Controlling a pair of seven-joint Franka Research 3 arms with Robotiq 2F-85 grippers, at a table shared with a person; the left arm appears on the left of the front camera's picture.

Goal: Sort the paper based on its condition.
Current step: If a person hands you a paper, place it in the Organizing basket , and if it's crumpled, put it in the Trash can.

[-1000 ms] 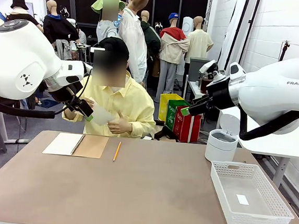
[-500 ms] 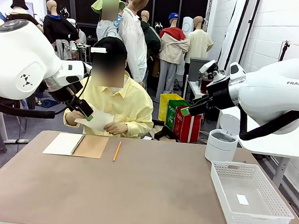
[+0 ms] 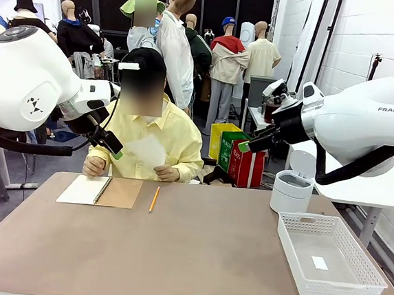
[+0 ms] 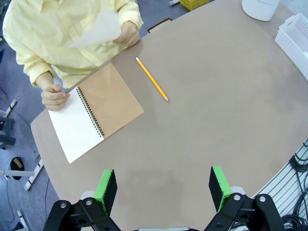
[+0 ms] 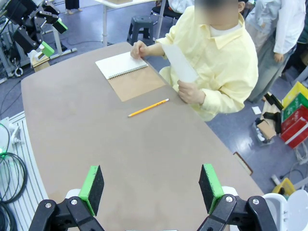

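**Sheet in the person's hand, both grippers waiting apart**

The brown tabletop (image 3: 194, 258) is mostly bare through its middle and near side, so I have plenty of room to bring either arm across. The left gripper (image 4: 162, 187) hangs high over the notebook end with its green pads wide apart and nothing between them. The right gripper (image 5: 150, 186) is equally high, apart and empty.

The person in the yellow shirt (image 3: 177, 142) sits at the far edge. The white perforated plastic basket (image 3: 290, 256) stands at the near right corner, close to the edge. The white round bin (image 3: 292, 190) stands just behind it.

The open spiral-bound notebook with a tan cover (image 3: 100, 191) lies at the far left, with one hand (image 4: 54, 96) at its edge. The thin white sheet of paper (image 3: 147, 150) is in the air, held up at chest height by the person's other hand (image 4: 129, 34). It looks fairly flat, though I cannot judge its condition for certain.

My read is that the handover comes next. I would approach low, with the pads square to a free edge and well away from the fingers, then close gently. I would also steer clear of the yellow pencil (image 3: 154, 199) beside the notebook.
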